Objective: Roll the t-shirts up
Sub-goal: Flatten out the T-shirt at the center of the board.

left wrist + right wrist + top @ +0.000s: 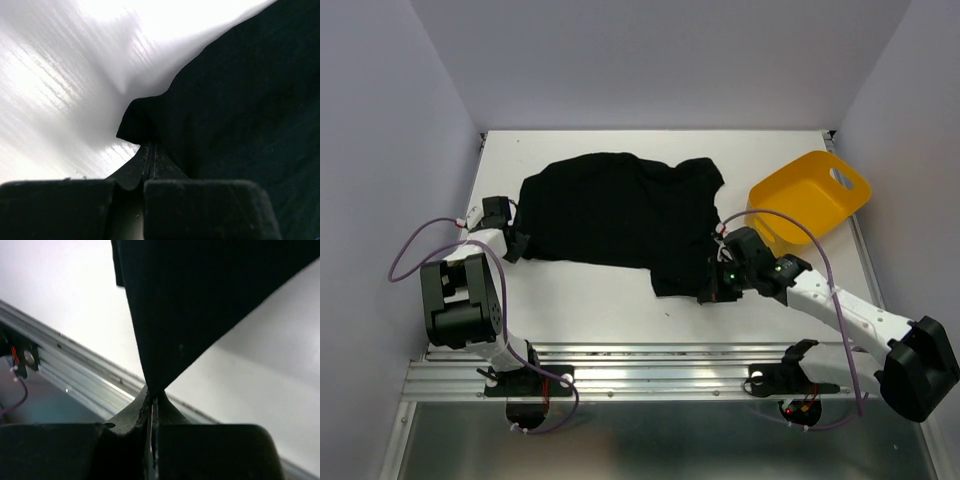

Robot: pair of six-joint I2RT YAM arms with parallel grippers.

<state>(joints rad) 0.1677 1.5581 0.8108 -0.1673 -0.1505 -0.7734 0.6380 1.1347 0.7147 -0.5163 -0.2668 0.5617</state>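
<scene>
Black cotton t-shirt [620, 210]: spread flat for rolling.
Left gripper [151, 150]: clamped onto its 9 o'clock edge, anchoring.
Right gripper [152, 396]: clamped onto its 5 o'clock corner, pulling it taut.

A t-shirt [615, 215] lies spread on the bench [590, 300] (mid-bench), with a tub [810, 195] just beside it on the right. The left pincer [518, 243] is at its left edge — the right pincer [712, 288] at its near-right corner.
</scene>
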